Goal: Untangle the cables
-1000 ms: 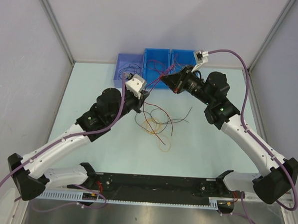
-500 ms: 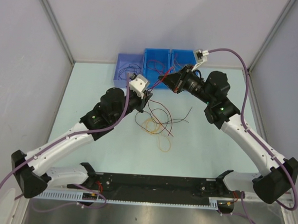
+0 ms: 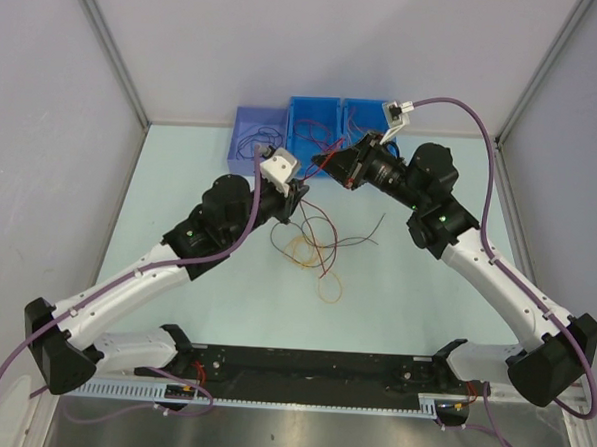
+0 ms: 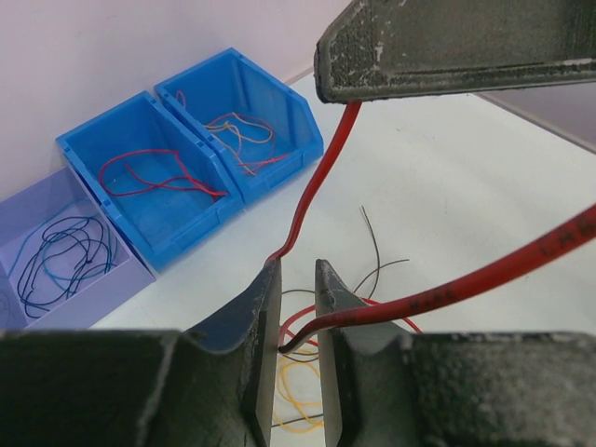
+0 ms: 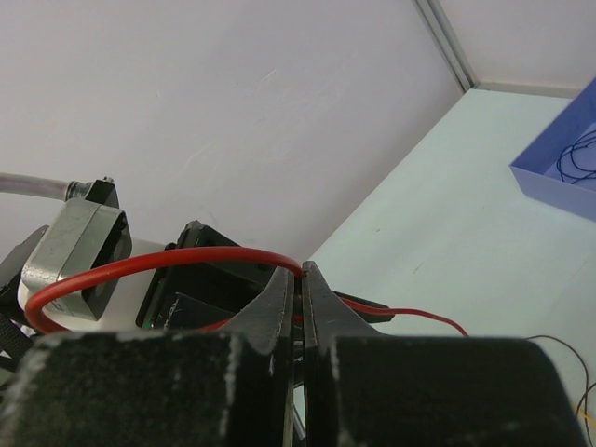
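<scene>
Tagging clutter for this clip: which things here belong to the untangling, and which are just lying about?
Job: red cable, pinched by right gripper and passing through the open left gripper; cable pile.
Lying about: lilac bin, two blue bins, each holding cables; purple arm cables.

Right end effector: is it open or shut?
Shut. On the right end effector the fingers nearly touch, with the red cable pinched between them.
</scene>
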Available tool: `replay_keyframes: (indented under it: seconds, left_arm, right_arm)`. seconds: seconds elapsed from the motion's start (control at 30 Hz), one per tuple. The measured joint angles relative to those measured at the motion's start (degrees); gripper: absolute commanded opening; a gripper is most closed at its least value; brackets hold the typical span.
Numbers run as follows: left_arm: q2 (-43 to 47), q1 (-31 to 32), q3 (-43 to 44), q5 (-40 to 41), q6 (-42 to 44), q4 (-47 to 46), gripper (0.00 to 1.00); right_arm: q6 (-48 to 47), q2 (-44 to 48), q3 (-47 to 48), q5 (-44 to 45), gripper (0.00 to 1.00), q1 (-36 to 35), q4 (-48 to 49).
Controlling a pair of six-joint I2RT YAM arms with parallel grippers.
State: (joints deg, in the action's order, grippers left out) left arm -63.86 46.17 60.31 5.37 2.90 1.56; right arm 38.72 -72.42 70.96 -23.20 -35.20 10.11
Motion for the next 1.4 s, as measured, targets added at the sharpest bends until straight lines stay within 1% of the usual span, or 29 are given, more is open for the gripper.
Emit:
replay_keyframes:
  seconds: [0.17,0.33,0.4,0.47,0.5,0.57,0.67,0.73,0.77,0.83,0.87,0.97,1.07,1.17,1.23,1.33,1.37,1.4]
  left_arm:
    - [0.0,0.0,0.0,0.5,0.1,-0.2,0.28]
    - [-0.3,0.0,0.0,2.2,0.4,-0.2,0.33]
    - [-0.5,0.0,0.0,3.6,0.6,-0.2,0.33]
    - [-0.6,0.0,0.0,5.2,0.7,-0.2,0.27]
    - [-0.6,-0.1,0.0,5.6,0.7,-0.2,0.16]
    - [-0.6,-0.1,-0.1,5.8,0.7,-0.3,0.01]
    - [-0.2,0.0,-0.9,5.0,0.6,-1.5,0.00]
    - [0.2,0.0,-1.8,4.5,0.6,-1.9,0.00]
    - [0.4,0.0,-2.1,4.4,0.6,-2.0,0.00]
    - [0.5,-0.1,-2.4,4.3,0.5,-1.9,0.01]
    - [0.5,-0.1,-2.4,4.5,0.5,-1.9,0.00]
    - [-0.2,-0.1,-2.0,5.4,0.5,-1.7,0.00]
    - [-2.9,-0.6,0.5,6.3,0.5,-1.0,0.00]
    - [-6.8,-1.9,4.7,6.6,0.5,-0.6,0.00]
    - [-9.2,-3.2,7.7,6.5,0.5,-0.3,0.00]
    - [-12.7,-5.1,12.6,6.4,0.5,-0.1,0.00]
    - [-13.7,-5.7,14.1,6.2,0.5,-0.2,0.00]
    - [-15.1,-6.4,15.9,6.0,0.5,-0.2,0.00]
  right_arm:
    - [0.7,0.0,0.0,-0.4,0.00,0.0,0.0]
    - [1.9,0.0,0.0,-1.4,0.00,0.0,0.0]
    - [2.6,0.0,0.0,-1.9,0.00,0.0,-0.1]
    - [3.6,-0.1,0.6,-2.9,0.00,0.5,-1.6]
    - [4.2,-0.2,1.1,-3.3,0.00,0.7,-2.2]
    - [4.8,-0.2,1.5,-3.8,0.00,1.0,-3.0]
    - [5.4,-0.4,1.7,-4.3,0.00,1.2,-3.3]
    - [5.7,-0.6,1.7,-4.3,0.33,1.2,-3.5]
    - [6.1,-0.8,1.8,-4.3,0.61,1.2,-3.7]
    - [6.3,-0.9,1.8,-4.2,0.79,1.3,-4.4]
    - [6.1,-0.9,1.8,-3.7,0.85,1.3,-5.2]
    - [4.8,-0.6,2.1,-0.4,0.88,1.8,-8.8]
    - [3.6,0.7,2.1,6.4,0.89,3.6,-16.1]
    - [3.2,2.5,1.7,14.5,0.89,7.2,-23.8]
    - [3.3,4.2,-0.8,18.6,0.88,9.1,-25.6]
    - [3.5,8.0,-8.8,22.7,0.87,11.3,-26.6]
    - [3.7,8.9,-11.8,23.4,0.83,11.6,-26.5]
    - [3.9,9.4,-14.8,23.9,0.82,11.7,-26.5]
